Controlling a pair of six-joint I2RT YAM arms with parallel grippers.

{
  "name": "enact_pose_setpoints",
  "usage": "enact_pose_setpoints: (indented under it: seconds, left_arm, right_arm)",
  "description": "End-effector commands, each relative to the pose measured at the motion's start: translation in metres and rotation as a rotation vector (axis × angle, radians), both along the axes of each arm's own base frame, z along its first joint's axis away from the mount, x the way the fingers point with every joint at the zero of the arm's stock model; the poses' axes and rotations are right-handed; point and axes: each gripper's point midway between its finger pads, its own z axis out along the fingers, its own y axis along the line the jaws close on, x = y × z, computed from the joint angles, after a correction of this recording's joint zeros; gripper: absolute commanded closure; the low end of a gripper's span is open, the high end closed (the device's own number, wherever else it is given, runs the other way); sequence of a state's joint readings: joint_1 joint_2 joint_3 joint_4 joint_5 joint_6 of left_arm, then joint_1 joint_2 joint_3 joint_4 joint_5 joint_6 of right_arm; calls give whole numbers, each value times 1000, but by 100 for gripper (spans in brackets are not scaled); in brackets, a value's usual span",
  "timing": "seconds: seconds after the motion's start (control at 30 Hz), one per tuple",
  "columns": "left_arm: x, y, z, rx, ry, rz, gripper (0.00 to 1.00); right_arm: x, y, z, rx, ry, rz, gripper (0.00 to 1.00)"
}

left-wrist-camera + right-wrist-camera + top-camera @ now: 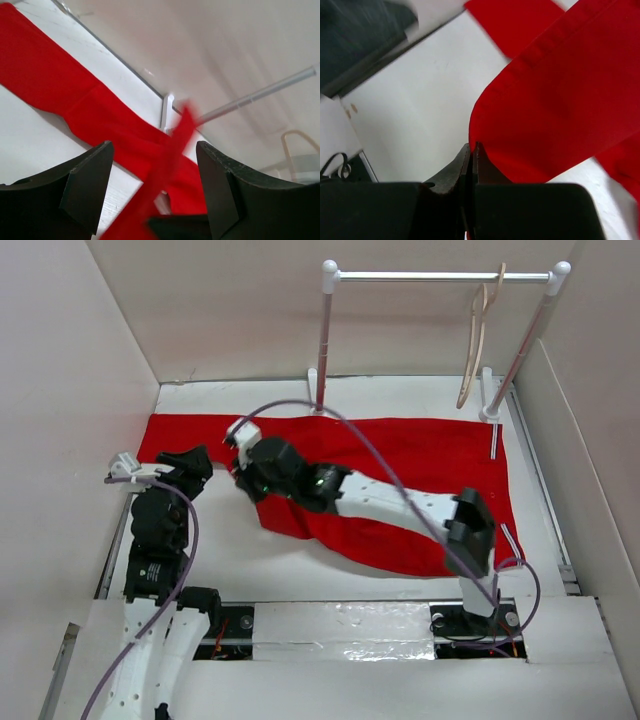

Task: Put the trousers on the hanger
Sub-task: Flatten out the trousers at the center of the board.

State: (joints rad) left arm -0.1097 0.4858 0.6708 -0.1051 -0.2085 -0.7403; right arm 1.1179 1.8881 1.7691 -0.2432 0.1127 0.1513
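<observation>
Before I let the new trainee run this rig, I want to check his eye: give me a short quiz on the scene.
1. True or false: the hanger hangs on the rack bar.
2. Which pincer is shut on the trousers: A left, B right?
3. Fill in: the left pincer stands ____.
Key: 1 true; 2 B, the right pincer; 3 open.

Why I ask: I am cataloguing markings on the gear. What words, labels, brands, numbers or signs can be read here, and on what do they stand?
None can be read.
The trousers are plain red cloth with no tag in view.
The hanger and the rack's silver bar are bare.
The right arm shows only a small green light.
</observation>
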Motion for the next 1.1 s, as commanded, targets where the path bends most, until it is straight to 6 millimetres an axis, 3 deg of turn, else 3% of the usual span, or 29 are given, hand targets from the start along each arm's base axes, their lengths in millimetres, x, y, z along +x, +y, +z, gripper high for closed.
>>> enact_pose_setpoints:
  seconds: [0.0, 0.03, 0.07, 0.2, 0.23, 0.27, 0.3, 0.33, 0.37, 0.43, 0.47, 0.5, 0.53, 0.57, 0.6, 0.73, 0.8, 0.83, 0.87, 0.9, 0.97, 1.03, 1.07]
  left_arm:
    - [-9, 23, -3, -37, -16, 131, 36]
    - [-13, 26, -5, -46, -19, 146, 36]
    - [-15, 31, -17, -50, 9, 180, 36]
    - [-17, 32, -39, -80, 40, 191, 35]
    - [-15, 30, -46, -86, 57, 184, 35]
    - [-14, 25, -58, -85, 86, 163, 35]
    - [-12, 24, -64, -84, 105, 159, 35]
    - [-11, 22, -69, -81, 122, 149, 36]
    - [-9, 18, -76, -66, 145, 125, 36]
    - [-7, 15, -81, -47, 167, 103, 36]
    - [-6, 12, -86, -44, 200, 87, 36]
    - [-6, 11, -89, -43, 216, 80, 37]
    - [-6, 9, -98, -43, 239, 74, 37]
    - [-7, 9, -103, -47, 247, 75, 37]
    - [-8, 9, -107, -60, 252, 78, 37]
    - [-17, 20, -138, -82, 330, 154, 36]
    - [-24, 25, -154, -105, 382, 200, 36]
    - [-24, 23, -161, -151, 402, 215, 36]
    - [-30, 27, -175, -163, 452, 253, 36]
    - [-32, 31, -182, -170, 477, 284, 36]
    - [-33, 33, -197, -175, 536, 320, 35]
    - [-36, 36, -216, -150, 623, 349, 34]
    - [-39, 37, -224, -156, 658, 366, 34]
  right_arm:
    - [-12, 20, -101, -177, 95, 0, 100]
    - [-19, 28, -119, -190, 117, 16, 98]
    - [-21, 29, -126, -195, 129, 25, 91]
    - [-58, 36, -147, -171, 206, 100, 81]
    - [-60, 36, -146, -151, 206, 106, 78]
    - [-70, 36, -137, -130, 206, 126, 66]
    - [-77, 29, -146, -143, 224, 138, 59]
    - [-78, 28, -141, -118, 227, 140, 54]
    - [-80, 24, -123, -86, 213, 144, 46]
    - [-93, 17, -118, -57, 222, 196, 35]
    - [-96, 13, -113, -50, 220, 213, 23]
    - [-101, 9, -96, -33, 202, 245, 22]
    - [-104, 1, -96, -56, 209, 241, 22]
    - [-104, -4, -90, -56, 203, 234, 21]
    - [-103, -12, -71, -32, 178, 223, 21]
    - [-82, -45, -52, -30, 127, 138, 25]
    - [-71, -61, -56, -56, 111, 76, 45]
    - [-66, -71, -49, -50, 103, 48, 62]
    - [-66, -76, -46, -46, 98, 38, 86]
    - [-62, -86, -53, -60, 100, 7, 93]
    - [-60, -101, -36, -10, 85, -23, 100]
    - [-60, -115, -38, 5, 85, -53, 100]
    - [-62, -120, -35, 18, 82, -57, 93]
